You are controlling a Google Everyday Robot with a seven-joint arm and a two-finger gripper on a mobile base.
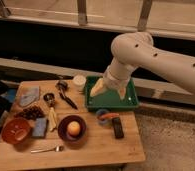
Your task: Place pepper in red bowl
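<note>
The red bowl (16, 130) sat near the desk's (93, 150) front left corner; the pepper (110, 116) lay well apart to its right, touching a blue cup (101, 116). Farther back, the gripper (110, 91) hung over a green tray (132, 102), fingers (97, 89) spread apart.

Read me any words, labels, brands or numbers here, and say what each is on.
None can be read.
The red bowl has faint dark marks inside, not readable as writing.
The dark flat block beside the pepper shows no legible label.
The gripper, fingers apart over the green tray, bears no visible text.
</note>
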